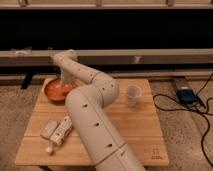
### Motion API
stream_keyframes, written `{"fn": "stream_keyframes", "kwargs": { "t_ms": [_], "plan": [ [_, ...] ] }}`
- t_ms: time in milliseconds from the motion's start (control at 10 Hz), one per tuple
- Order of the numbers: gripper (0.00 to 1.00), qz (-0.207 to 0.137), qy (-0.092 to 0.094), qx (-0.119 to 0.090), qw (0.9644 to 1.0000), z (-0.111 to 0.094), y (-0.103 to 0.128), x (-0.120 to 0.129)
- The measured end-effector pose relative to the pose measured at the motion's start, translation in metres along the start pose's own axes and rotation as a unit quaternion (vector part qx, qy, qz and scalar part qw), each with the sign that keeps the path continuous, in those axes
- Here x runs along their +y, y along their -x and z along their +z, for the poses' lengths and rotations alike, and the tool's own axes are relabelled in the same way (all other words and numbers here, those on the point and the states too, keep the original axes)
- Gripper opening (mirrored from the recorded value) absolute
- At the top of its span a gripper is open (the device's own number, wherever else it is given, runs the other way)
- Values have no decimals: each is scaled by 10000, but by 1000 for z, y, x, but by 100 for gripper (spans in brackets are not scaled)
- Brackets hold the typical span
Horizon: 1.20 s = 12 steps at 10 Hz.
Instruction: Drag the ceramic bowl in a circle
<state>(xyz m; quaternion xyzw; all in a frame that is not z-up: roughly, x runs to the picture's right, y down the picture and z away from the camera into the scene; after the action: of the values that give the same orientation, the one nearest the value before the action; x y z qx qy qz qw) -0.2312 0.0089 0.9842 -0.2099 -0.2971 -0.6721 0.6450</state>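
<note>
In the camera view, my gripper (64, 84) reaches down into the ceramic bowl (52, 91) at the back left of the wooden table (140, 125). I cannot tell if it is spread or squeezed. A small cup (132, 93) stands well apart, to the right.

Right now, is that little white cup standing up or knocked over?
Upright: the cup stands with its open mouth on top. The jaws are over at the ceramic bowl.

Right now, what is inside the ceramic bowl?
The gripper reaches down into the ceramic bowl; around it only the glossy orange inside shows. The arm covers the bowl's right part, so anything there is hidden.
</note>
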Motion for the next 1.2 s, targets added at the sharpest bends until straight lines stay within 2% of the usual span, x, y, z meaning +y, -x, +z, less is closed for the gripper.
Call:
{"fn": "stream_keyframes", "kwargs": {
  "t_ms": [300,500,700,800,1000,1200],
  "plan": [
    [37,159,-30,-21,9999,1,4,11],
    [15,250,-31,-27,9997,-7,14,26],
    [1,325,65,-19,9994,-12,22,43],
    [0,377,123,-15,9992,-15,30,54],
    [0,437,414,-12,9982,-24,44,89],
    [0,318,646,-4,9974,-34,59,105]
  ]
}}
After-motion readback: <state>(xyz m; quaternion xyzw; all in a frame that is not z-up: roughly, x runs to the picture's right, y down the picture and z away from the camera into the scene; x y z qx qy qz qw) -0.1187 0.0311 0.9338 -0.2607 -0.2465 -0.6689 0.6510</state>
